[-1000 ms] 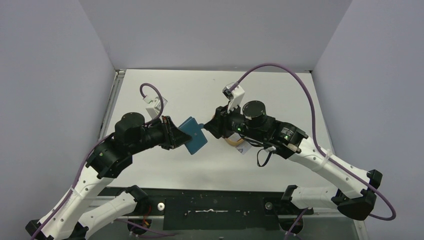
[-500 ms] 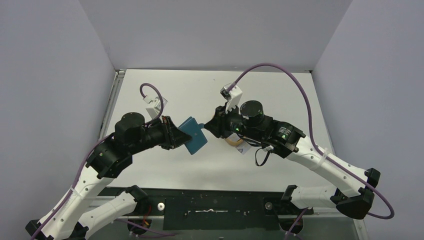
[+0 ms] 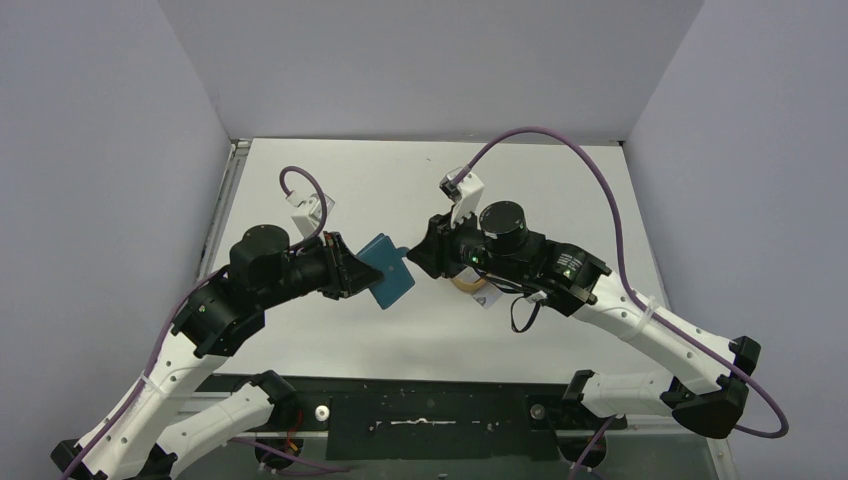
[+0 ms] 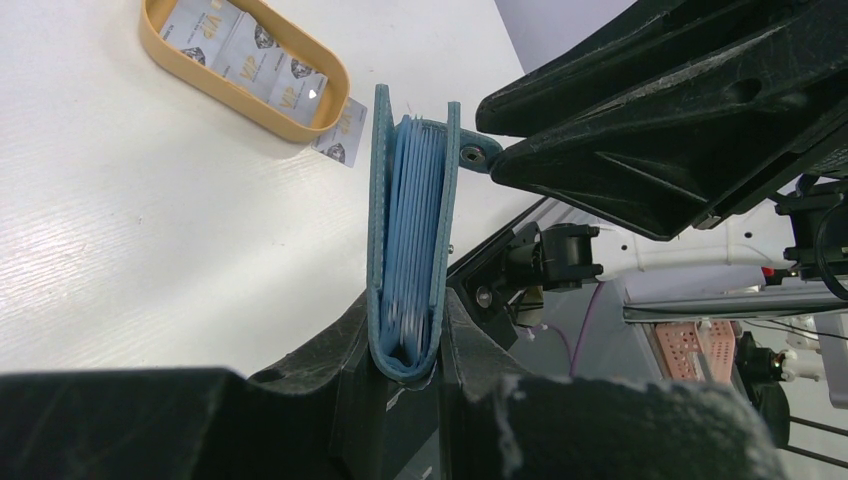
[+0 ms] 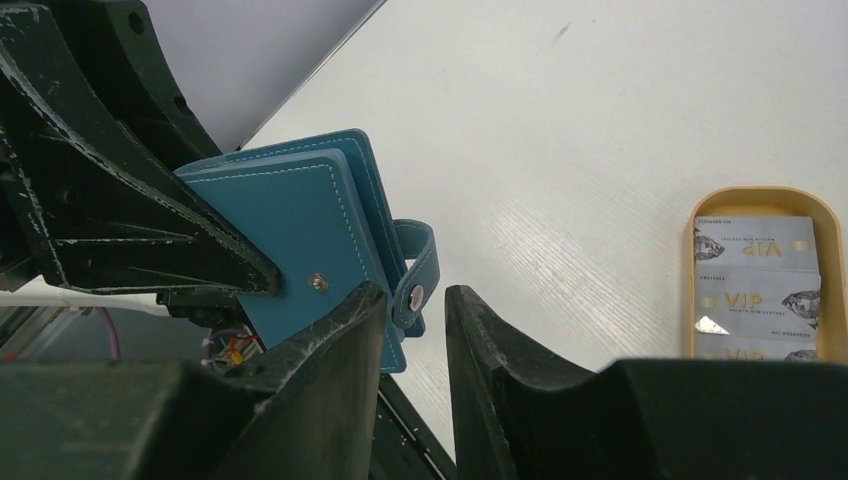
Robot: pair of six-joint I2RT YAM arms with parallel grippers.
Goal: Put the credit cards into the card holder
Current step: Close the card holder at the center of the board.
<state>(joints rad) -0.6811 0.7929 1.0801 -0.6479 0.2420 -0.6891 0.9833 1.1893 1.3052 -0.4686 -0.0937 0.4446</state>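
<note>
- Pinches the card holder (image 4: 410,230) at its folded spine with the left gripper (image 4: 408,352), fingers nearly together, one pressed on each teal cover
- Holds it edge-up in the air above the table (image 3: 400,180), covers closed over a packed stack of light blue pockets
- Meets it from the other side with the right gripper (image 5: 415,315), fingers a little apart, the rounded end of the snap tab (image 5: 415,270) sitting in the gap
- Cannot tell whether either finger presses on that tab
- Shows the tab unsnapped and hanging past the cover's edge, the metal stud (image 5: 317,282) bare on the front cover
- Finds the credit cards (image 5: 757,270), silvery with VIP print, lying flat in the orange-tan tray (image 5: 760,195) on the table, near the right gripper and apart from the card holder
- Finds a loose card (image 4: 340,138) outside the tray, right against its rounded end
</note>
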